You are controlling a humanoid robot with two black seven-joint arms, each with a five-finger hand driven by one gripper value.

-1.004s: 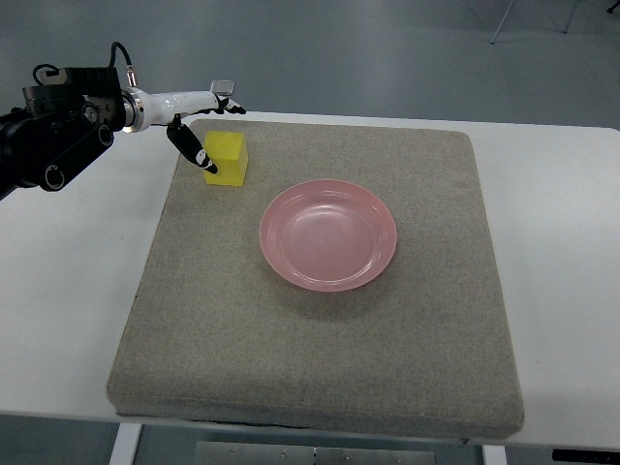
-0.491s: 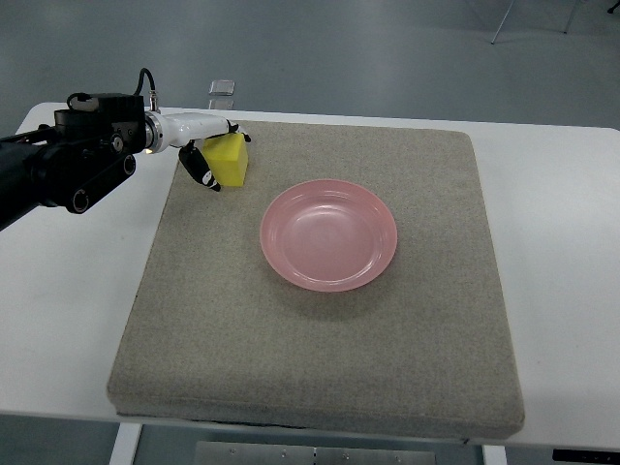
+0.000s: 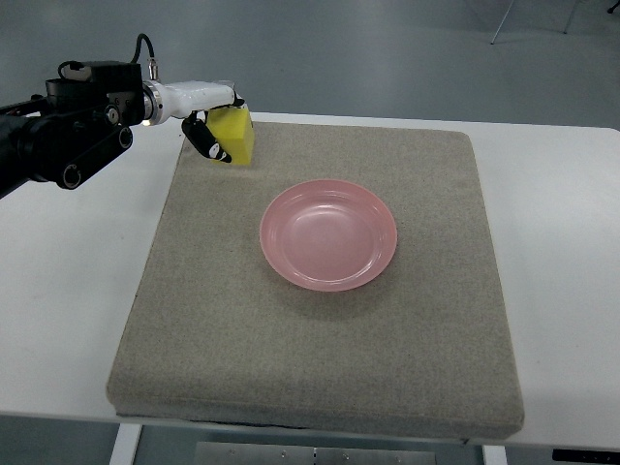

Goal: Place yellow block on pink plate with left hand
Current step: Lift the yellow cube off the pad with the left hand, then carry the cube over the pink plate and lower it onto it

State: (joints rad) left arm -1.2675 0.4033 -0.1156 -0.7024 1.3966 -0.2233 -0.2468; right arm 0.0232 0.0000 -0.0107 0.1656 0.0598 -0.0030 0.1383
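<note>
Left arm (image 3: pixel 58 145) comes in from the left edge; left hand (image 3: pixel 215 121) is now pinching the yellow block (image 3: pixel 237 136), thumb on its near-left face, other fingers over the top. A sec ago the block sat flat on the mat w/ the hand just closing around it; now it's shifted up and back toward the far-left corner of the grey mat (image 3: pixel 320 329) and looks lifted clear, so pickup seems done. Pink plate (image 3: pixel 328 235) is well apart to the right, nothing in it. What's left, I'd say: carry block rightward, over the plate, lower, release. Right hand not visible.
</note>
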